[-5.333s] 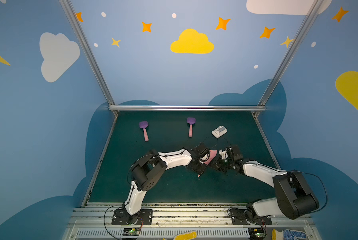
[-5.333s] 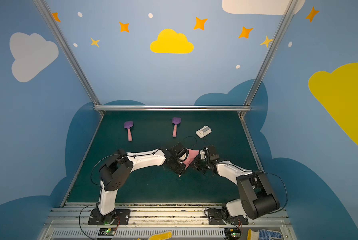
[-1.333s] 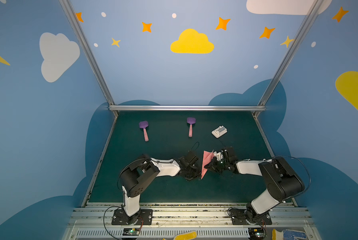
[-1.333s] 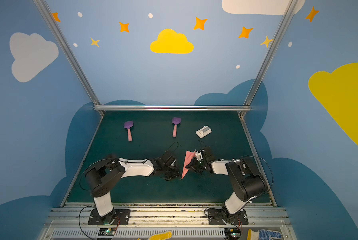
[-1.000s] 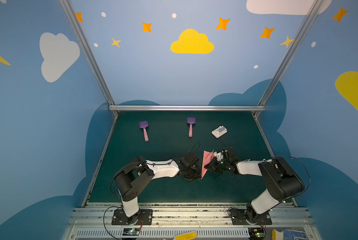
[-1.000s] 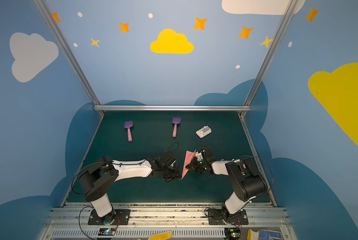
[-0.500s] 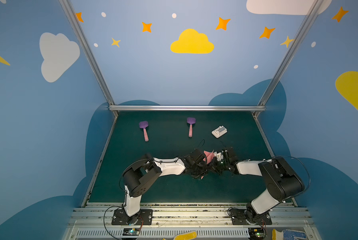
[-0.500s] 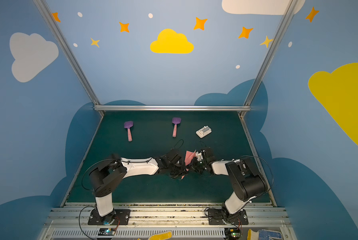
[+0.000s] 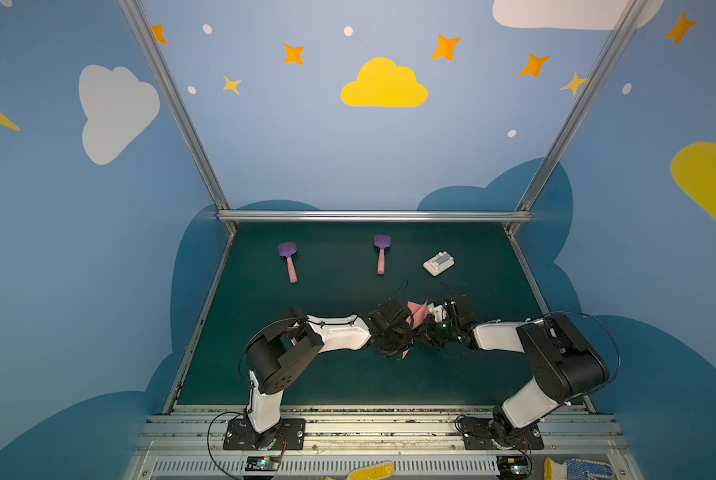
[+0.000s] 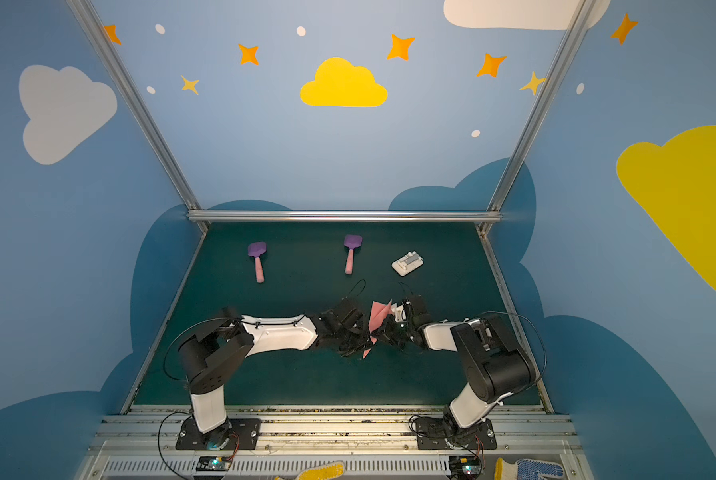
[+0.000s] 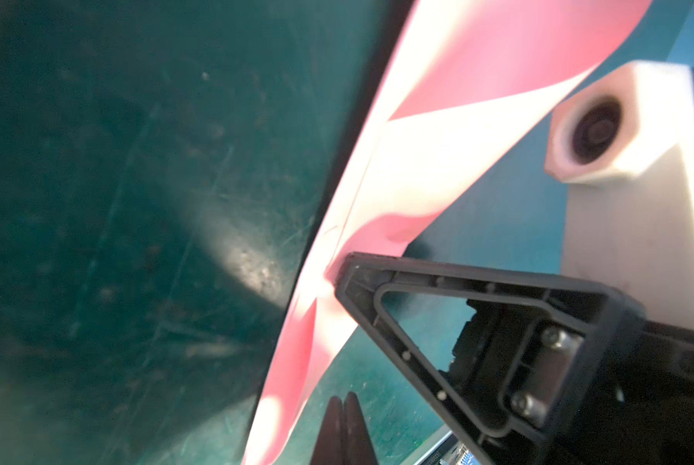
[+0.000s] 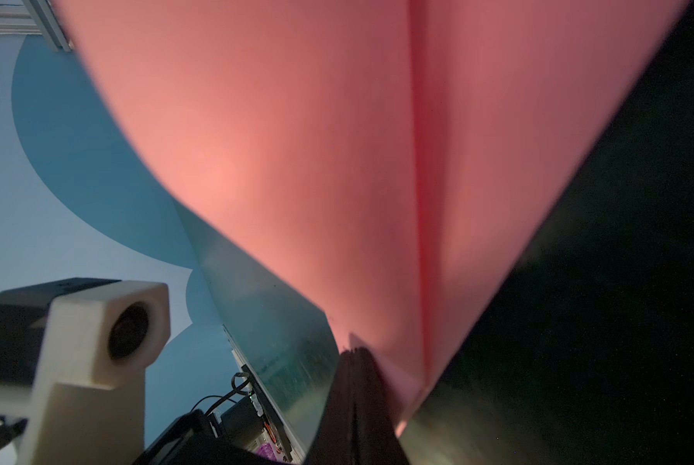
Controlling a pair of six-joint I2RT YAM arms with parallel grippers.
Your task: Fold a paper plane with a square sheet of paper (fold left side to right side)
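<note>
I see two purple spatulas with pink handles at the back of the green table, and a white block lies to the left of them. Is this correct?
Not quite. The white block lies to the right of the purple spatulas, not to the left; both top views show this. The rest holds: pink handles, at the back of the green table.

I see blue walls (image 9: 306, 158), yellow cloud (image 9: 384, 85) centred; orange stars (image 9: 293, 54) beside it, aluminium rail (image 9: 372, 215) below it, green mat (image 9: 348, 386) lower

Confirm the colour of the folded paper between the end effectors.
The folded paper is plain salmon pink, with no print or markings. It shows best in the right wrist view.
</note>
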